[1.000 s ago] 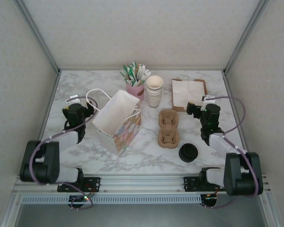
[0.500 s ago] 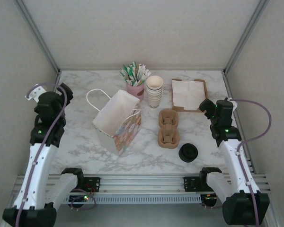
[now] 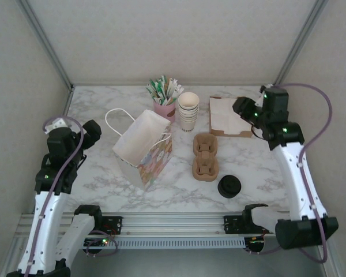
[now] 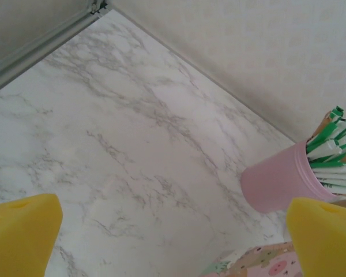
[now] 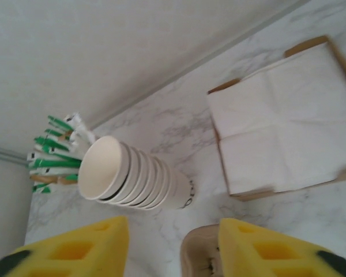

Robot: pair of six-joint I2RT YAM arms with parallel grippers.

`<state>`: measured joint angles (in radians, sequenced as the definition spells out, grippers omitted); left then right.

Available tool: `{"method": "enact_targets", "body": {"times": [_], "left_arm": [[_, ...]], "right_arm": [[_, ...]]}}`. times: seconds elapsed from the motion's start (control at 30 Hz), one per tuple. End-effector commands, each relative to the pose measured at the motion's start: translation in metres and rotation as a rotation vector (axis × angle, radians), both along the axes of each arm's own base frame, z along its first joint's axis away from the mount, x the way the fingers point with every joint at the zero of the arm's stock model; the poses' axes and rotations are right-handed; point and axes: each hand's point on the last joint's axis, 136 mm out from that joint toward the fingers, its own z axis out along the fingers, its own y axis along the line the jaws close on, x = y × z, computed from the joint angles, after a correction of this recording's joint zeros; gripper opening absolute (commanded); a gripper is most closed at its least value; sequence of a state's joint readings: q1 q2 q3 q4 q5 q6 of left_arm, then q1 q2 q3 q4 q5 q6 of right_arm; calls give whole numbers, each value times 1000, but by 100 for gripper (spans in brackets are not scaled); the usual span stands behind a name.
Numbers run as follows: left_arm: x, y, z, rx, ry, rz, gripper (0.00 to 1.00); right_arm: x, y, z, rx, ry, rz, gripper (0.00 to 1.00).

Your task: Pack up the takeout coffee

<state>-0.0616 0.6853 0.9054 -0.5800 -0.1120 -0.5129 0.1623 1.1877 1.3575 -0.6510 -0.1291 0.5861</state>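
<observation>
One takeout coffee [image 3: 229,186] stands lower right of centre in the top view, close to the front edge of the marble table [image 3: 98,173]. Bare marble lies on its left, right and near sides. From above its round black lid is what shows; the cup wall beneath is hidden.

Just up and left of it, not touching, lies the brown cup carrier [image 3: 205,157]. Further left the paper bag [image 3: 143,149] stands with its mouth open. Toward the top of the frame are the stack of cream cups [image 3: 188,111], the pink holder [image 3: 165,108] of green-tipped packets and the napkin tray [image 3: 229,115].

The right gripper [image 3: 242,108] hangs over the tray, well apart from the coffee. In the right wrist view its yellow fingers [image 5: 75,251] are spread with nothing between them.

The left gripper [image 3: 92,131] hangs over bare marble left of the bag. In the left wrist view its fingers [image 4: 23,231] sit at the lower corners, wide apart and holding nothing.
</observation>
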Motion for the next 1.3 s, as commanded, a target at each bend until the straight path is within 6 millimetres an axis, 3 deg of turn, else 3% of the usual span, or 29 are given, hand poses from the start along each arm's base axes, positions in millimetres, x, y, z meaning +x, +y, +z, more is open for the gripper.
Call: {"method": "enact_targets", "body": {"times": [0.0, 0.17, 0.47, 0.67, 1.27], "left_arm": [[-6, 1, 6, -24, -17, 10, 98], [-12, 6, 2, -32, -17, 27, 91], [-10, 1, -1, -50, -21, 4, 79], [-6, -3, -4, -63, -11, -20, 78], [-3, -3, -9, -70, 9, -18, 78]], "right_arm": [[4, 26, -12, -33, 80, 73, 40], [22, 66, -29, -95, 132, 138, 32], [53, 99, -51, -58, 162, 138, 29], [66, 120, -57, -26, 166, 165, 29], [93, 126, -84, -81, 201, 115, 29]]}}
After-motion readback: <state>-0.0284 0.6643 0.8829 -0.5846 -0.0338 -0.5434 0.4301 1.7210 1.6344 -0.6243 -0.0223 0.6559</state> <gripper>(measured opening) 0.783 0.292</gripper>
